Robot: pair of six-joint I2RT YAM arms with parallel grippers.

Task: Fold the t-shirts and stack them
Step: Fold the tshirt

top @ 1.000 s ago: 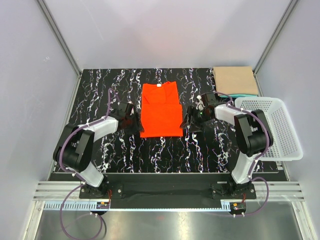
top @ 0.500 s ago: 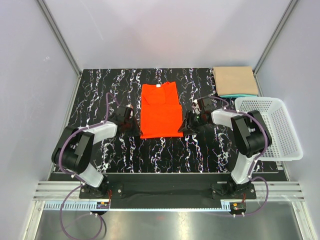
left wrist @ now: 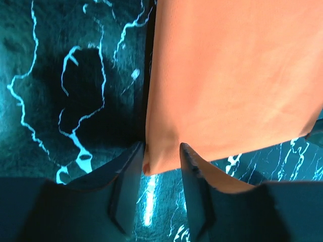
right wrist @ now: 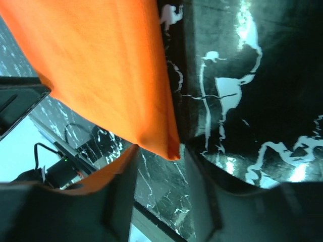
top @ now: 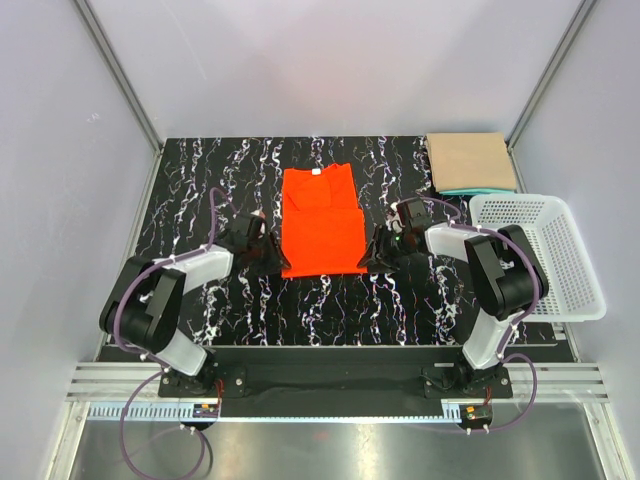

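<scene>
The orange-red t-shirt lies flat on the black marbled table, folded into a narrow rectangle with the white neck label at the far end. My left gripper is at its near left corner; in the left wrist view the jaws stand open with the shirt corner between the fingers. My right gripper is at the near right corner, open, with the shirt corner between its fingers. A folded tan shirt lies on a teal one at the far right.
A white plastic mesh basket stands at the right edge, just behind the right arm. Grey walls with metal rails enclose the table on the left, right and far sides.
Both grippers have barely moved at the shirt's near corners. The shirt itself has not moved.
</scene>
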